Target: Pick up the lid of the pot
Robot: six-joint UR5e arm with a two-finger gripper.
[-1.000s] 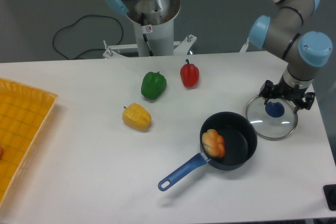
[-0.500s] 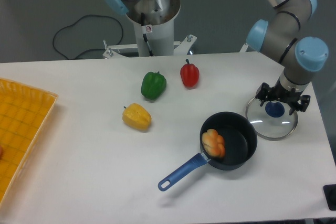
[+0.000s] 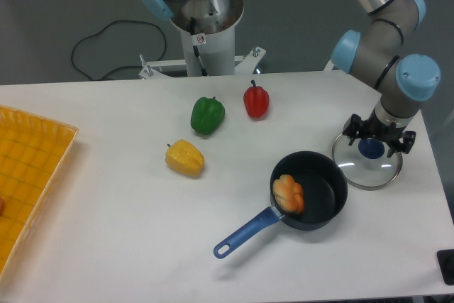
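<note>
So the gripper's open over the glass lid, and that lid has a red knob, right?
Not quite: the knob is dark blue, as the fixed camera view shows. The gripper is indeed open over the glass lid.

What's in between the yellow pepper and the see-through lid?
The black pan, with an orange thing inside it, lies between the yellow pepper and the lid in the camera view.

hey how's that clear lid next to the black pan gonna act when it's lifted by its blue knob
The lid is probably stiff and somewhat fragile, since it looks like clear glass. It should lift fairly level, as the knob sits near its middle. That round knob looks smooth, so the lid might swivel or tilt if pinched off-centre.
</note>
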